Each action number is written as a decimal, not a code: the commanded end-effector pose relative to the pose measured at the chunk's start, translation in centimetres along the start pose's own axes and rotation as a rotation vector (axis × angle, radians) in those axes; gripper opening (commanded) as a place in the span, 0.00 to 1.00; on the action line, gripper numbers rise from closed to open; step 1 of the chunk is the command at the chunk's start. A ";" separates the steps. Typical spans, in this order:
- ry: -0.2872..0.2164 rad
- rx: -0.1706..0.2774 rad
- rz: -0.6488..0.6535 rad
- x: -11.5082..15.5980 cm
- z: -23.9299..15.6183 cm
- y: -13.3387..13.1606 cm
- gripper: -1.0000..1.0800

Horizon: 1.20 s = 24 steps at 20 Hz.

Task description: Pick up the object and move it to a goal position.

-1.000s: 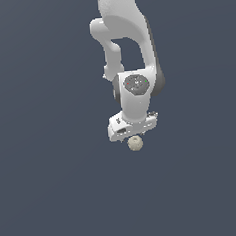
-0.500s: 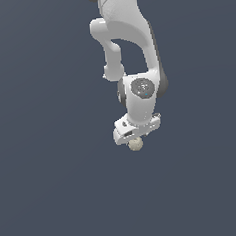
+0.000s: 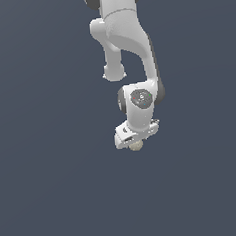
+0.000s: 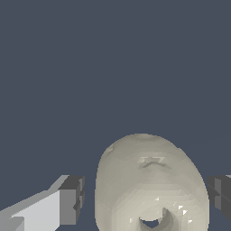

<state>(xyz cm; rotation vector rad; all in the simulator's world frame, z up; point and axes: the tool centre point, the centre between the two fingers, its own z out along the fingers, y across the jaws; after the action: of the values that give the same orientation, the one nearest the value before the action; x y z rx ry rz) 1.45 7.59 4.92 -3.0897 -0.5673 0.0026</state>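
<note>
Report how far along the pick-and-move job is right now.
Done: the hand is down over the ball, which sits between its fingers. In hand: the grasp itself; the wrist view shows a gap on one side of the ball, so it is not yet clamped. Left: closing, lifting and carrying it to the goal, for which no marker is visible.

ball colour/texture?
Off-white beige ball with a bumpy, dimpled surface and a small hole; clearest in the wrist view, sitting between the gripper pads.
</note>
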 end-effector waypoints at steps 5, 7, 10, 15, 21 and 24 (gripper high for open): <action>0.002 0.000 -0.001 0.2 0.9 0.0 0.00; 0.002 0.000 -0.001 0.2 0.9 0.0 0.00; 0.002 0.000 -0.001 0.2 0.9 0.0 0.00; 0.002 -0.001 -0.001 0.2 0.9 0.1 0.00; 0.002 -0.001 -0.001 -0.5 0.1 1.1 0.00; 0.002 -0.001 -0.001 -1.3 -0.8 2.4 0.00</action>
<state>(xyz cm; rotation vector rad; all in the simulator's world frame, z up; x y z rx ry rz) 1.23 5.71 5.21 -3.0891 -0.5708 0.0008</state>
